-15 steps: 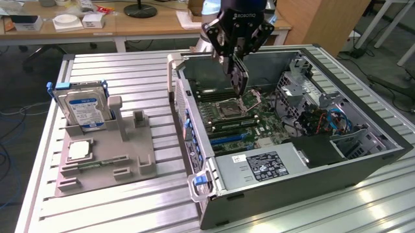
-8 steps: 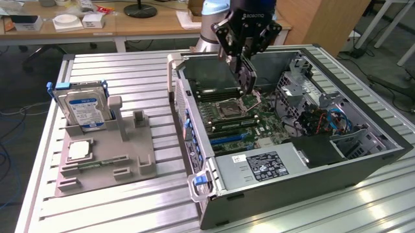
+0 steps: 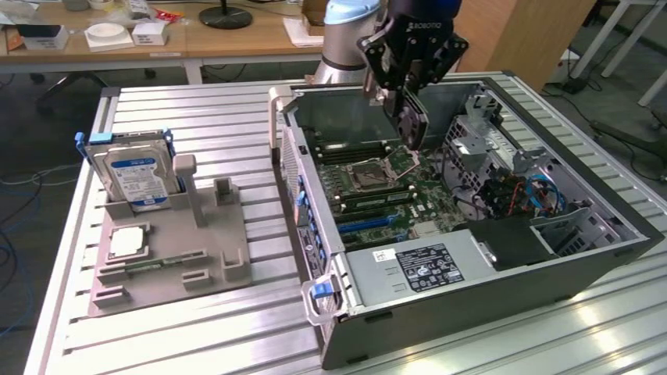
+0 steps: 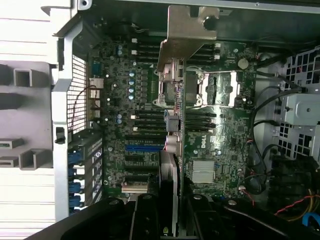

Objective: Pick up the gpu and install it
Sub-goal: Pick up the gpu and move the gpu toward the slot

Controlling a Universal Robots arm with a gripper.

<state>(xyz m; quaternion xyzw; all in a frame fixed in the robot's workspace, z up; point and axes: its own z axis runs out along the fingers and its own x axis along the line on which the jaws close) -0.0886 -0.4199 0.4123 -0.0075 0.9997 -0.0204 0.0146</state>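
On the worktop [image 3: 208, 344], to the exterior view's left of the open computer case [image 3: 490, 269], a blue-labelled hard drive [image 3: 133, 176] stands upright in a gray holder [image 3: 203, 242]. Above the case's open top, the claw [image 3: 401, 95] is clamped on the gpu [image 3: 411, 125]. The card hangs on edge above the motherboard [image 3: 380, 191], near the processor socket [image 3: 367, 172].

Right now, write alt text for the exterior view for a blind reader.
The arm's tool holds the gpu on edge above the motherboard inside an open computer case. On the exterior view's left, a hard drive stands in a grey fixture on the slatted metal table.
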